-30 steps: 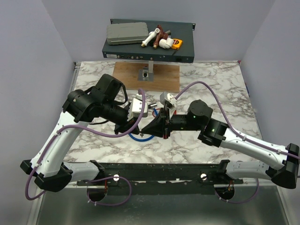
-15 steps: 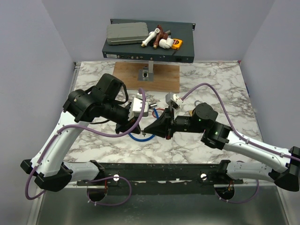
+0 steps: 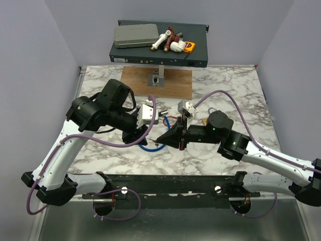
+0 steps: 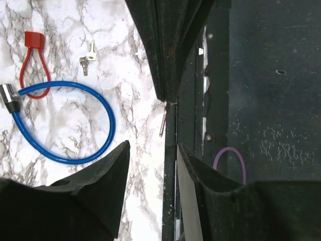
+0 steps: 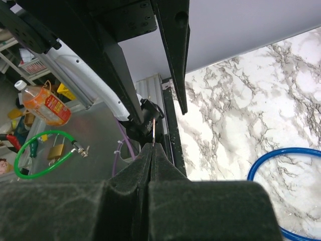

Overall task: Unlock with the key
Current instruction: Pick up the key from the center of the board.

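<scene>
Setting: a white-and-grey marble tabletop, with both arms reaching inward so that their tips meet near its middle.

Right gripper: its jaws are pressed together with no gap. It points toward the left arm and pinches a thin silver metal key at the very tips.

Key position: it is held above the marble and juts out beyond the right gripper's tips. In the right wrist view only a narrow sliver of it shows past the closed jaws.

Left gripper: its jaws are parted with a clear gap between the two black fingers. Nothing is gripped.

Key relative to left gripper: it lies just ahead of the parted fingertips and in line with the gap. It touches neither finger.

Blue cable: a glossy blue loop with a metal plug end. It lies flat on the marble, below and to one side of the two grippers.

Red plastic loop strap: a thin loop with a square red tab. It lies on the marble, and the blue cable crosses its lower end.

Small silver keys: they lie on the marble near the strap. They are not attached to it.

Far edge: a wooden board carries a small metal fixture. Behind it stands a dark rack unit with assorted parts on top.
</scene>
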Available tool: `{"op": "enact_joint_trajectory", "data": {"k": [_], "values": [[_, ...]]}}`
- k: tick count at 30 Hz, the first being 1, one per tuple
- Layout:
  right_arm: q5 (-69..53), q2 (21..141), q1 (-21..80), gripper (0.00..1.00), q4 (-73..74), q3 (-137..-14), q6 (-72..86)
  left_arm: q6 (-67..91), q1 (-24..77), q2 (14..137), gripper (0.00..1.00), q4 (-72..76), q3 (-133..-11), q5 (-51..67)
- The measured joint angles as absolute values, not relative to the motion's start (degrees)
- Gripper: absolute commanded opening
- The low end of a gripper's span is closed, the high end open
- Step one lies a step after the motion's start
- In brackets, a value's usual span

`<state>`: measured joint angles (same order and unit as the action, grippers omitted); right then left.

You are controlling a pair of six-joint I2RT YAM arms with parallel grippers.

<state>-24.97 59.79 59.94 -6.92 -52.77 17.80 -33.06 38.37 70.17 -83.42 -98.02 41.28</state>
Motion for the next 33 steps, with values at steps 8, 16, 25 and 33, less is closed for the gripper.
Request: {"op": "enact_joint_trajectory", "data": {"k": [8,16,25,33], "values": [[-24.7,59.2,59.9,0.01,-4.4,-53.6,16.4,-31.6,37.8,70.0,0.4,-82.2,-98.9,38.0],[-24.8,59.8,59.9,0.01,-3.7,-55.5,15.8,-30.5,37.6,70.3,0.48,-82.0,-100.0,40.5],[-24.9,60.5,59.9,0.01,-3.7,-56.1,14.9,-30.3,37.6,71.3,0.34,-82.8,-100.6,44.0],[-24.9,61.1,59.9,0.01,-3.8,-56.1,14.9,-30.6,37.6,72.0,0.03,-83.2,-100.9,46.1]]}}
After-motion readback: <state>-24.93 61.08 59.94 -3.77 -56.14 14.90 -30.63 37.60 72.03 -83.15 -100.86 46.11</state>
